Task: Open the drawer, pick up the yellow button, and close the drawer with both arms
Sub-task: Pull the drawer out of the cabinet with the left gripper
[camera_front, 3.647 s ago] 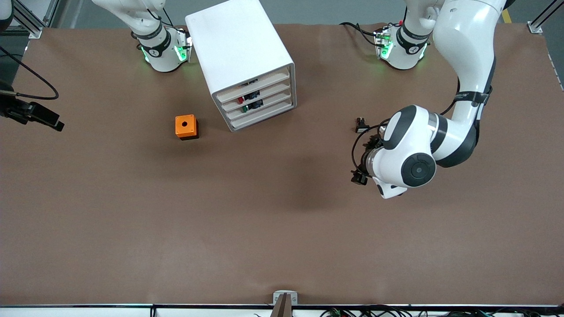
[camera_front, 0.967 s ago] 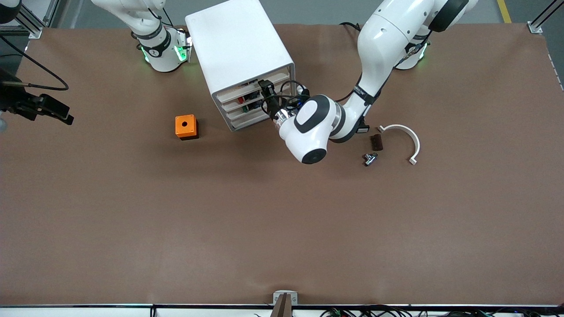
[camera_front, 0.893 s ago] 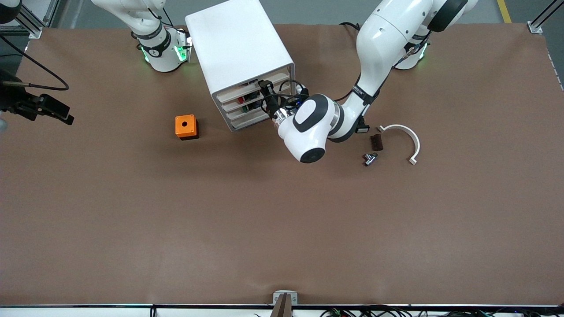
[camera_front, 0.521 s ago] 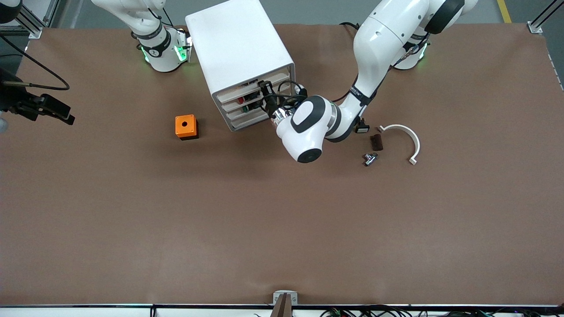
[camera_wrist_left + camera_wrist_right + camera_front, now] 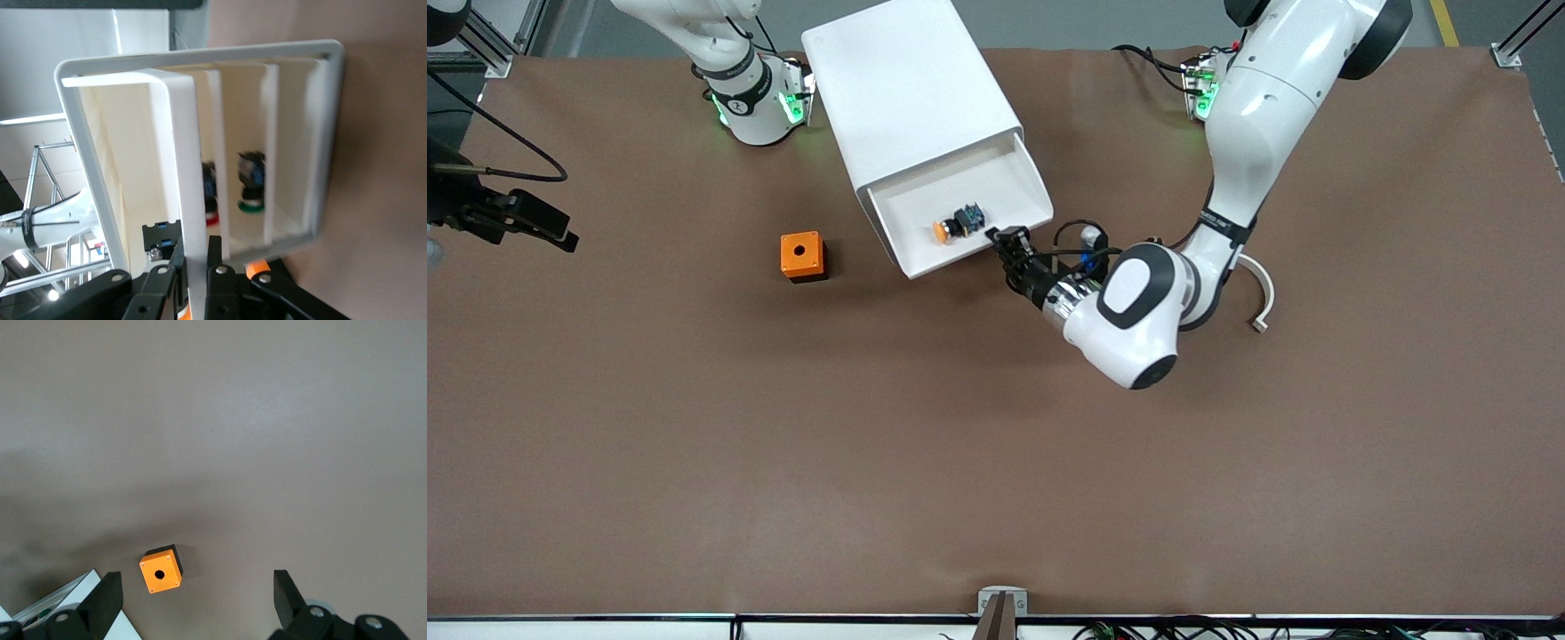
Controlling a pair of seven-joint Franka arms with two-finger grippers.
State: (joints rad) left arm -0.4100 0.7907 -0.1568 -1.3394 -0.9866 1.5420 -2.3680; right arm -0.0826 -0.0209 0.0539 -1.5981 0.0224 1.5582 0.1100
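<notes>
The drawer (image 5: 960, 213), topmost in the white cabinet (image 5: 907, 93), stands pulled out toward the front camera, its tray open to view. The button (image 5: 956, 222) lies inside it on the tray floor, orange cap pointing toward the right arm's end of the table. The left gripper (image 5: 1009, 249) is at the drawer's front edge, its jaws pinched on the front lip of the drawer; in the left wrist view the fingers (image 5: 217, 283) clamp that thin white wall, and lower drawers behind it hold parts with red and green caps. The right gripper (image 5: 193, 600) waits high above the table with its jaws spread wide, well to the side of the orange cube (image 5: 802, 256), which sits near the cabinet toward the right arm's end. A white curved piece (image 5: 1261, 298) lies on the table beside the left arm.
</notes>
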